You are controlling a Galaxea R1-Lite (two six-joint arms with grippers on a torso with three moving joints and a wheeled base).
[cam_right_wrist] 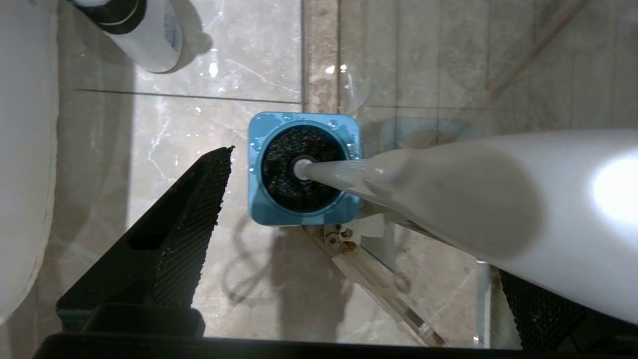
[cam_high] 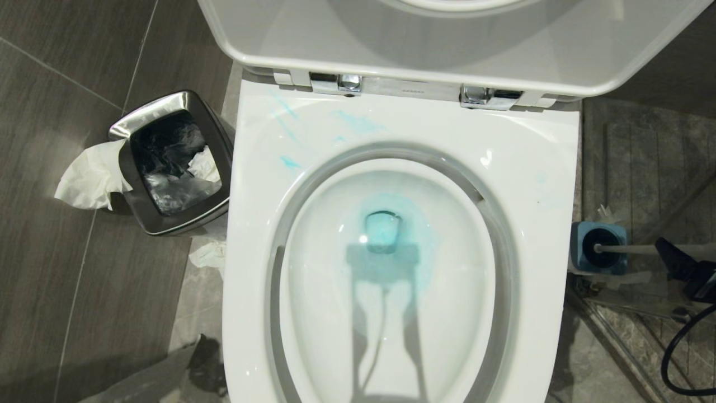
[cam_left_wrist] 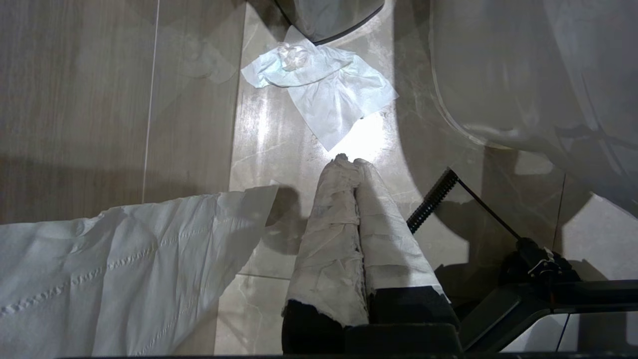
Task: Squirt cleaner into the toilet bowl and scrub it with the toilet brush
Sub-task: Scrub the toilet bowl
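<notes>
Along the bottom of the right wrist frame, we see our right gripper spread wide, one dark ribbed finger at lower left and the other mostly hidden behind the white brush handle. The handle runs between the fingers, but neither one visibly presses on it. It slants down into the blue holder at the frame's centre, standing on pale floor tile. A white bottle lies at upper left.

In the head view the same gripper shows at the right edge, beside the holder.

Our left gripper is pinched shut, its fingers wrapped in white paper, above the floor at the frame's centre; a crumpled tissue lies on the tile at upper centre.

The bowl fills the middle of the head view, lid up. Cleaner tints the water at centre and smears the rim at upper left. A steel bin stands at the left.
</notes>
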